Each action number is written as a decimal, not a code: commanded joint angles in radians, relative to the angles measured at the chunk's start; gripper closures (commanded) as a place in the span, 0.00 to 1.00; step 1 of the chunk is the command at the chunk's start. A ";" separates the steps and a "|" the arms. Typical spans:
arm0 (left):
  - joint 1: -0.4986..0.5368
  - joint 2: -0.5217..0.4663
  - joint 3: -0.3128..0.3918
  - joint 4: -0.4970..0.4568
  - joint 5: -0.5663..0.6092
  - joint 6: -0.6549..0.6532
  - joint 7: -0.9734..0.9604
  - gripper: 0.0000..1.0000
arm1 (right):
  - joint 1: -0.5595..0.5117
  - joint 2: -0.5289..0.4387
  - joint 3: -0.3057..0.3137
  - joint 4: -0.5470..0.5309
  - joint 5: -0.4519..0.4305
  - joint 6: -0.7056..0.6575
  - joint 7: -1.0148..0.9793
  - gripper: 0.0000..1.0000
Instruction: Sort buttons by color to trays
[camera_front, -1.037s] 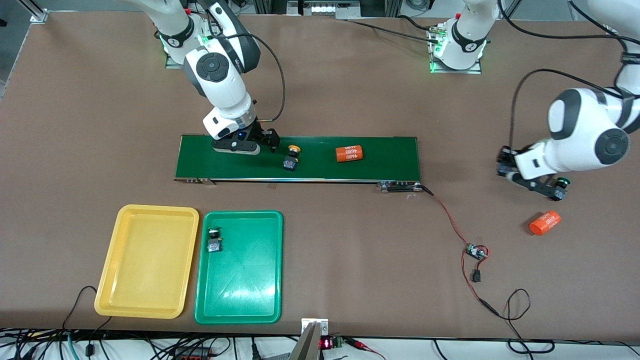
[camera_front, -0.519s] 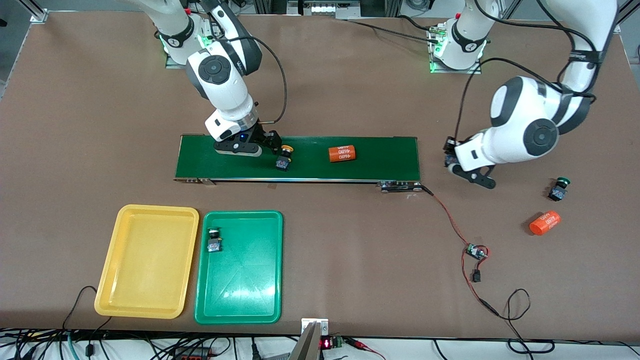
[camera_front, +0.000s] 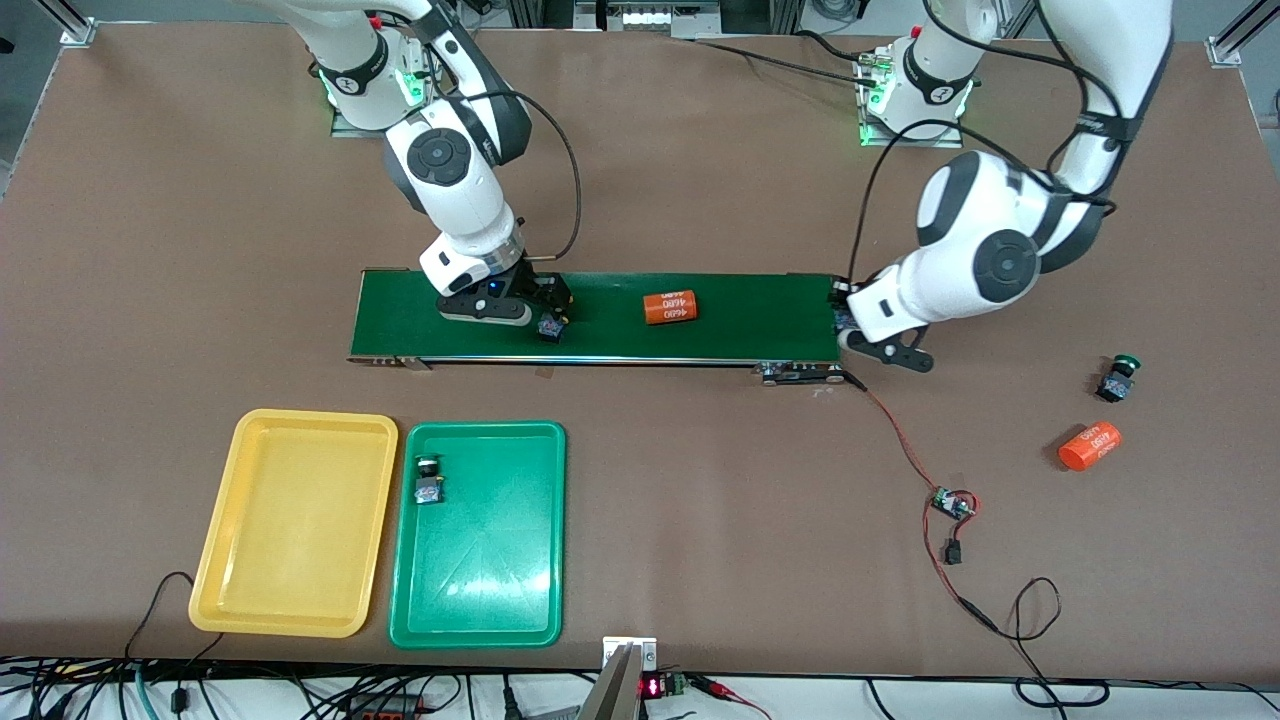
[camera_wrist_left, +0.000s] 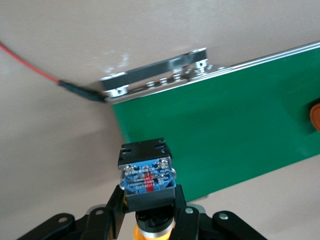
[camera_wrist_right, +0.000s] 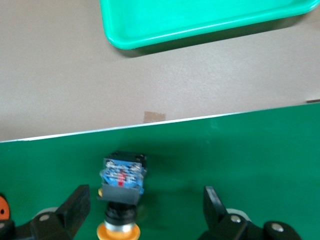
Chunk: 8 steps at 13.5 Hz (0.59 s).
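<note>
My right gripper (camera_front: 553, 318) hangs low over the green conveyor belt (camera_front: 760, 315), open. A yellow-capped button (camera_wrist_right: 122, 180) lies on the belt between its fingers, closer to one finger (camera_wrist_right: 75, 212). My left gripper (camera_wrist_left: 148, 197) is shut on the black body of another yellow-capped button (camera_wrist_left: 147, 172) over the belt's end toward the left arm. One green button (camera_front: 429, 480) lies in the green tray (camera_front: 480, 600). Another green button (camera_front: 1117, 377) stands on the table toward the left arm's end. The yellow tray (camera_front: 295, 430) holds nothing.
An orange cylinder (camera_front: 669, 307) lies on the belt between the two grippers. A second orange cylinder (camera_front: 1089, 446) lies on the table near the loose green button. A red wire with a small board (camera_front: 950, 503) runs from the belt's end toward the front edge.
The left arm swung with its button from beside the loose green button to the belt's end. The belt button and cylinder slid toward the right arm's end; the right gripper stayed open as that button came between its fingers.
</note>
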 joint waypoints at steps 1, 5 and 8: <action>-0.063 0.043 0.013 0.021 -0.021 0.053 -0.076 1.00 | 0.008 0.076 -0.006 0.049 -0.004 0.053 0.014 0.00; -0.115 0.083 0.015 0.016 -0.021 0.114 -0.126 0.99 | 0.008 0.081 -0.006 0.051 -0.011 0.061 0.012 0.20; -0.126 0.093 0.015 0.003 -0.020 0.118 -0.136 0.97 | 0.007 0.081 -0.007 0.051 -0.014 0.061 0.003 0.74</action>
